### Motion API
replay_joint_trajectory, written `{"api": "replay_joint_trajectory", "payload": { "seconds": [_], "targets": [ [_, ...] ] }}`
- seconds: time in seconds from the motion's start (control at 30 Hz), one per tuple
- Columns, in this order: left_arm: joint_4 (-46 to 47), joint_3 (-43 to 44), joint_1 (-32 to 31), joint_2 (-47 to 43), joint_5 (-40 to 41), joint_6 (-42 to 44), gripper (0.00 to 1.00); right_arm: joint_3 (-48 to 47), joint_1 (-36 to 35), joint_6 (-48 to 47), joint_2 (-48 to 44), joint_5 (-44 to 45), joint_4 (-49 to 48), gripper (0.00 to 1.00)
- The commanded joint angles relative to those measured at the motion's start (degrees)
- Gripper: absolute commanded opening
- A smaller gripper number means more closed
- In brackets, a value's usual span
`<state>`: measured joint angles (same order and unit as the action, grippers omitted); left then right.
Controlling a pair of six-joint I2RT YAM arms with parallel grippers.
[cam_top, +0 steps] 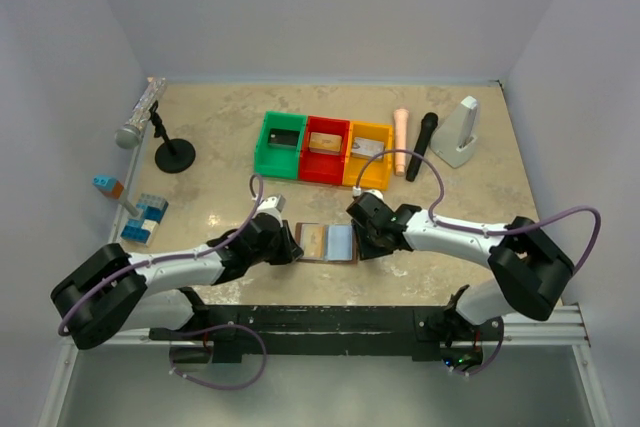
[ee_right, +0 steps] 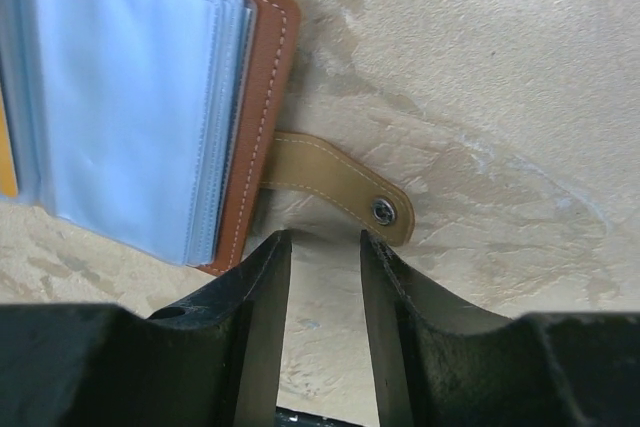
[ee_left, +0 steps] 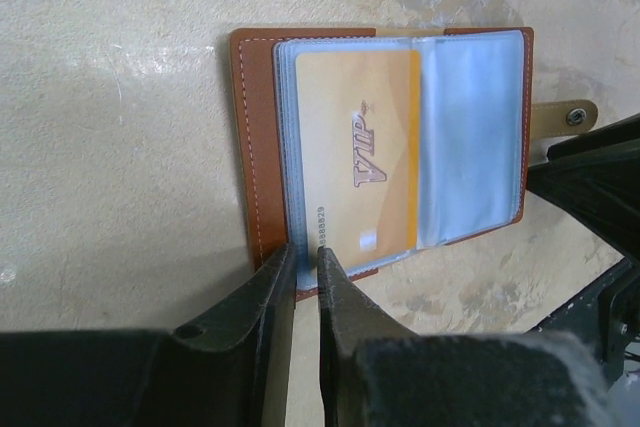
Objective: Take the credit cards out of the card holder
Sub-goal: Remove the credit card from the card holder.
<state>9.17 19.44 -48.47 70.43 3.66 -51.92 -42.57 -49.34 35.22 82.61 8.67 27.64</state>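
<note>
Top external view: at the near edge of the worktop [cam_top: 220, 117], midway between its left and right edges, the card holder [cam_top: 327, 243] lies open and flat, brown cover down and clear sleeves up. The left gripper [cam_top: 290, 245] is at its left side and the right gripper [cam_top: 362, 240] at its right side.

The left wrist view shows the left fingers almost together with only a thin slit between them. Their tips overlap the holder's edge where the sleeve stack meets the brown cover. Whether they pinch that edge or merely rest on it cannot be told. A gold VIP card [ee_left: 355, 152] sits inside the top sleeve on that half. The sleeve on the other half looks pale blue.

In the right wrist view the right gripper's jaws stand apart with bare worktop between them and nothing held. Their tips are just beside the holder's corner and its tan strap [ee_right: 335, 187], which lies flat with the snap up.

Farther back, near the middle, three bins touch in a row: the green bin [cam_top: 268, 152] holds a dark card [cam_top: 285, 139], the red bin [cam_top: 325, 172] a tan card [cam_top: 323, 142], and the yellow bin [cam_top: 368, 175] a silvery card [cam_top: 366, 148].

Toward the left edge lie blue blocks [cam_top: 145, 219]. Near the far left corner stands a microphone [cam_top: 138, 119].
</note>
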Motion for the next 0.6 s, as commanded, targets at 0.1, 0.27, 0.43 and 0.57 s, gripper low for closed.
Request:
{"api": "replay_joint_trajectory", "payload": {
  "seconds": [0.1, 0.27, 0.43, 0.57],
  "targets": [
    [-4.24, 0.77, -0.31, -2.32, 0.73, 0.15, 0.24, -1.21, 0.39, -0.24, -3.58, 1.53, 2.68, 0.38],
    [-7.32, 3.32, -0.31, -2.67, 0.38, 1.03, 0.31, -1.29, 0.3, -0.68, -8.6, 3.2, 4.7, 0.41],
    [-7.59, 4.37, -0.31, -3.9, -0.32, 1.12, 0.33, -3.22, 0.21, -1.47, -12.11, 3.64, 7.34, 0.41],
    [-8.9, 5.78, -0.4, -6.27, -0.94, 1.21, 0.36, -4.8, 0.04, -2.09, -14.93, 3.64, 9.01, 0.41]
  ]
}}
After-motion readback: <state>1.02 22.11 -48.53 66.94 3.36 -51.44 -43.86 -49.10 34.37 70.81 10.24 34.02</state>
